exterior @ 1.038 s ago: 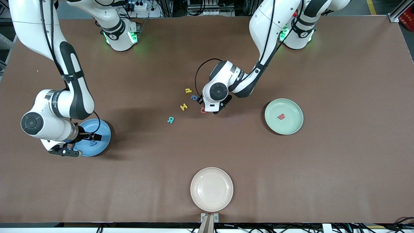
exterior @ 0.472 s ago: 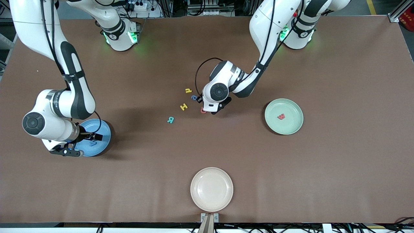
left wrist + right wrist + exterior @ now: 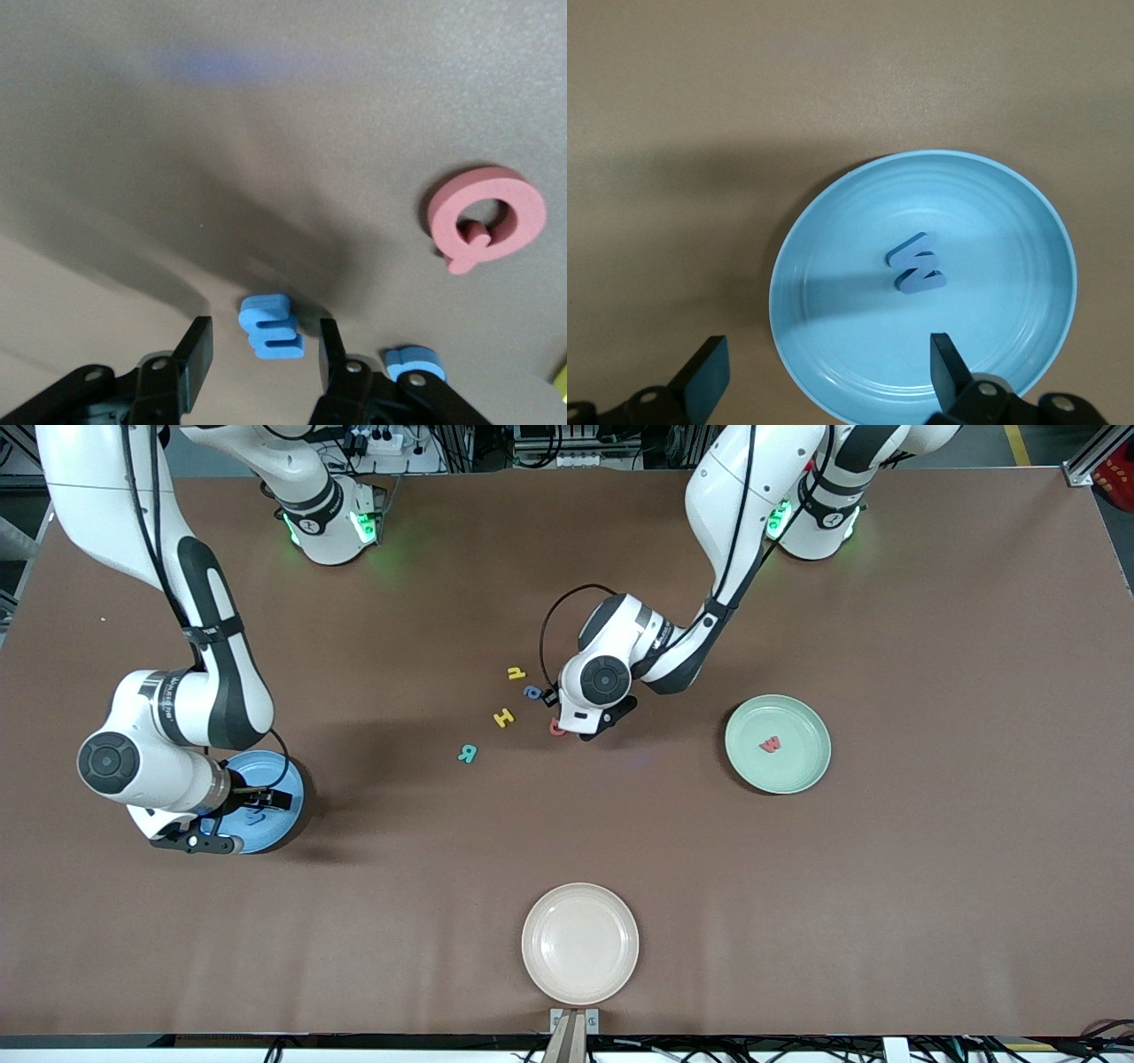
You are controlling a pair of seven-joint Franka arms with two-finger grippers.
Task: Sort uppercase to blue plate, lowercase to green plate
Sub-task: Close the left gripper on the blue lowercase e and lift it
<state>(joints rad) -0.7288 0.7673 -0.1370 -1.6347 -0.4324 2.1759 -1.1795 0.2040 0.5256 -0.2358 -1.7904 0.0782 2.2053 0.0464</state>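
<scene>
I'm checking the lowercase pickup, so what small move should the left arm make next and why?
Probably finish closing the left gripper on the small blue m: the letter sits between its fingers with gaps on both sides, lying on the table beside the red Q.

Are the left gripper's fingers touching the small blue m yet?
Apart. The left wrist view shows the left gripper straddling the small blue m, with bare table visible between the letter and each finger.

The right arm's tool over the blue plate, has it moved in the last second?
Yes, slightly. The right tool drifted toward the teal R, staying over the blue plate, which kept its place.
</scene>
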